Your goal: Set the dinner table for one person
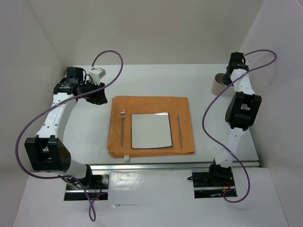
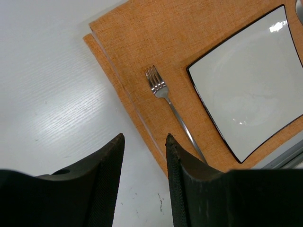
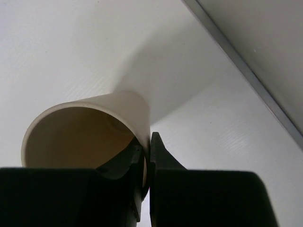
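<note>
On the white dinner table (image 1: pixel 213 137) an orange cloth (image 1: pixel 151 105) carries a square black-rimmed plate (image 1: pixel 150 130), with a fork (image 1: pixel 122 128) to its left and a knife (image 1: pixel 180 130) to its right. At the far right stands a beige cup (image 1: pixel 217 84). My right gripper (image 1: pixel 226 78) is shut on the cup's wall. The right wrist view shows this grip (image 3: pixel 146 142), one finger inside the cup (image 3: pixel 118 101) and one outside. My left gripper (image 2: pixel 145 136) hangs open and empty over bare table, just off the cloth's (image 2: pixel 142 42) left edge, near the fork (image 2: pixel 163 92).
A silver rail (image 1: pixel 175 165) runs along the table's near edge. White walls enclose the back and both sides. Purple cables loop from both arms.
</note>
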`<action>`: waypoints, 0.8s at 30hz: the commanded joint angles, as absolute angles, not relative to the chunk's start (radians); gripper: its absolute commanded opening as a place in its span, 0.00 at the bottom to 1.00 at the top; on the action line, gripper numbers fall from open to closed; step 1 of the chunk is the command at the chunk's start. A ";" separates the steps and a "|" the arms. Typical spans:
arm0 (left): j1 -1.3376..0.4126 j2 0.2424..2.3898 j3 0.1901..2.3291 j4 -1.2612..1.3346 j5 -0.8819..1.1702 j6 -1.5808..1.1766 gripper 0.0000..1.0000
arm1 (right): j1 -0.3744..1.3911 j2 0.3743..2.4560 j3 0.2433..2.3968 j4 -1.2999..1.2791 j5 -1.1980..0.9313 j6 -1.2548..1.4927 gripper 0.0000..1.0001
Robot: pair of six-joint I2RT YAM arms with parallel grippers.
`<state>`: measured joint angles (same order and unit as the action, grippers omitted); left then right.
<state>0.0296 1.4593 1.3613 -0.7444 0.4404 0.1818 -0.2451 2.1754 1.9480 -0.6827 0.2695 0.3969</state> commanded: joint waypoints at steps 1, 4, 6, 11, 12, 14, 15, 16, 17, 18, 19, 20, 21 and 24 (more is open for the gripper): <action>0.040 1.419 1.353 -0.746 0.434 0.202 0.47 | -0.250 2.091 1.951 -0.660 0.238 0.341 0.00; 0.040 1.419 1.353 -0.727 0.413 0.212 0.47 | -0.180 2.007 1.962 -0.669 0.232 0.282 0.00; 0.040 1.430 1.339 -0.715 0.377 0.212 0.47 | -0.077 1.927 1.925 -0.693 0.242 0.223 0.00; 0.060 1.439 1.305 -0.693 0.357 0.212 0.46 | 0.101 1.789 1.803 -0.753 0.245 0.247 0.00; 0.060 1.439 1.295 -0.684 0.357 0.212 0.46 | 0.157 1.754 1.774 -0.753 0.245 0.247 0.00; 0.060 1.448 1.295 -0.684 0.357 0.212 0.46 | 0.207 1.733 1.686 -0.744 0.258 0.273 0.00; 0.060 1.448 1.295 -0.695 0.357 0.203 0.46 | 0.244 1.733 1.648 -0.724 0.221 0.273 0.00; 0.060 1.459 1.305 -0.695 0.357 0.202 0.46 | 0.261 1.723 1.587 -0.685 0.198 0.273 0.00; 0.060 1.459 1.305 -0.695 0.345 0.202 0.46 | 0.276 1.723 1.572 -0.684 0.198 0.273 0.00; 0.060 1.459 1.318 -0.704 0.331 0.190 0.46 | 0.310 1.738 1.572 -0.684 0.198 0.285 0.00; 0.060 1.459 1.318 -0.704 0.322 0.178 0.46 | 0.325 1.758 1.572 -0.695 0.224 0.296 0.00; 0.060 1.448 1.318 -0.704 0.312 0.178 0.48 | 0.340 1.767 1.572 -0.695 0.241 0.296 0.00; 0.060 1.448 1.318 -0.704 0.275 0.161 0.48 | 0.353 1.767 1.572 -0.695 0.241 0.296 0.00; 0.060 1.428 1.318 -0.704 0.223 0.150 0.67 | 0.374 1.796 1.572 -0.683 0.241 0.296 0.00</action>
<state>0.0566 1.4532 1.2957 -0.7136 0.2855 0.1730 0.3496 1.7977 1.5661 -0.7052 0.2146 0.2806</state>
